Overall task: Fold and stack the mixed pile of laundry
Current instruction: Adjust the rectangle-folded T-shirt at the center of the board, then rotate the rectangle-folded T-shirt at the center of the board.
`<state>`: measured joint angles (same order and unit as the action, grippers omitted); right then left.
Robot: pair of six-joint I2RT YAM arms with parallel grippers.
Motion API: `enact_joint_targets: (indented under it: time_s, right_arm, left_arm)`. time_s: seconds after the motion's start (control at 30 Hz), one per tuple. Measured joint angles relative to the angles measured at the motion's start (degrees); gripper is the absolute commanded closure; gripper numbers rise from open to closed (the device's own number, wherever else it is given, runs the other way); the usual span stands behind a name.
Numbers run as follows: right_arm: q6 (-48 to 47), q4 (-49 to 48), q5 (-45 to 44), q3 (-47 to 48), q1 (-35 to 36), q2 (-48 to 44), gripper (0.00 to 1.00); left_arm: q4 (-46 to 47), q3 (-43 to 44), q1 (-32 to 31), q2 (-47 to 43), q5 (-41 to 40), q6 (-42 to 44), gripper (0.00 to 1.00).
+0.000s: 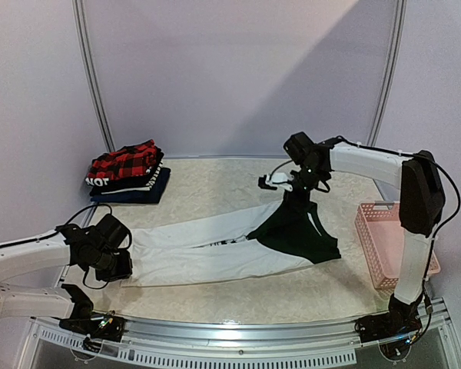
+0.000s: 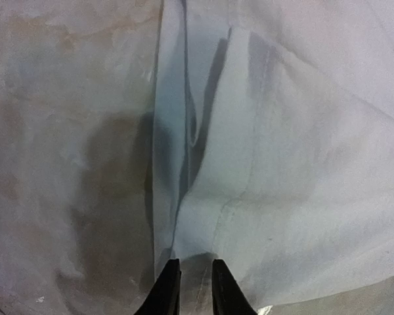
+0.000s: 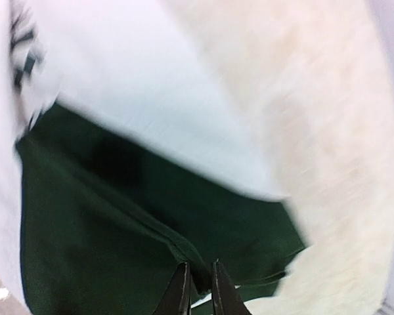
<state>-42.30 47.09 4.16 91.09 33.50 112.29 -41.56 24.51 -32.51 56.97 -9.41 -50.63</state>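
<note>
From above, a folded stack [image 1: 127, 175] sits back-left, done. One white-and-green garment [image 1: 200, 265] lies spread mid-bench, not yet folded, with bare bench [image 1: 215, 181] behind it and the pink basket [image 1: 384, 246] close on the right.

Left wrist: the left pincer [image 2: 194, 279] is nearly closed over the white hem; I cannot tell if it grips.

Right wrist: the right pincer [image 3: 200, 282] pinches the green edge.

Both arms [image 1: 369, 163] are white with black joints [image 1: 421, 192]

White trousers [image 1: 207, 246], seemingly dark-green cloth [image 1: 296, 234], red-black plaid shirt [image 1: 127, 161].
</note>
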Motion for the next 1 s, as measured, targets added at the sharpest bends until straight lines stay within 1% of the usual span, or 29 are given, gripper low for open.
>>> enact_joint_targets:
  time_s: [0.1, 0.17, 0.23, 0.3, 0.4, 0.5, 0.63, 0.7, 0.77, 0.87, 0.93, 1.0]
  right_arm:
    - [0.0, -1.7, -1.4, 9.2, 1.2, 3.8, 0.87]
    - [0.0, -2.5, -2.9, 14.2, 2.6, 7.2, 0.77]
    - [0.1, -4.1, -4.9, 17.4, 4.4, 10.8, 0.64]
    - [0.6, -5.4, -7.0, 17.6, 6.2, 12.7, 0.59]
    - [1.8, -6.0, -9.0, 15.7, 7.9, 12.8, 0.57]
    - [2.9, -7.0, -10.2, 11.9, 8.5, 10.4, 0.55]
    - [4.9, -7.0, -9.6, 2.9, 7.1, 2.6, 0.52]
    - [6.2, -6.1, -7.8, -1.3, 5.6, -2.3, 0.5]
    - [7.7, -4.3, -4.2, -4.0, 3.4, -6.3, 0.5]
    - [9.3, -1.2, 0.9, -6.5, 0.2, -9.6, 0.5]
    - [9.9, 0.6, 3.0, -9.5, -1.6, -10.8, 0.5]
    - [9.9, 1.9, 4.0, -13.7, -2.1, -11.1, 0.51]
  left_arm:
    - [-0.7, 1.8, -0.9, -0.1, 0.0, 0.2, 0.78]
    - [-1.2, 2.7, -1.4, -0.2, -0.1, 0.3, 0.76]
    - [-2.3, 3.8, -2.1, -0.7, -0.5, 0.7, 0.7]
    - [-3.6, 4.9, -2.8, -1.4, -1.2, 1.2, 0.67]
    - [-4.9, 6.8, -4.3, -2.6, -2.5, 2.4, 0.63]
    - [-5.4, 9.4, -6.9, -2.4, -3.8, 5.0, 0.53]
    - [-6.2, 15.5, -11.3, 1.7, -5.0, 11.3, 0.47]
    - [-6.8, 20.8, -14.4, 6.4, -5.7, 16.0, 0.46]
    - [-7.8, 26.9, -18.1, 12.2, -6.4, 21.5, 0.47]
    - [-9.9, 34.8, -22.9, 20.9, -7.1, 29.8, 0.48]
    - [-10.7, 38.2, -25.1, 26.3, -7.6, 34.6, 0.49]
    - [-11.1, 39.5, -26.1, 30.2, -7.9, 38.1, 0.49]
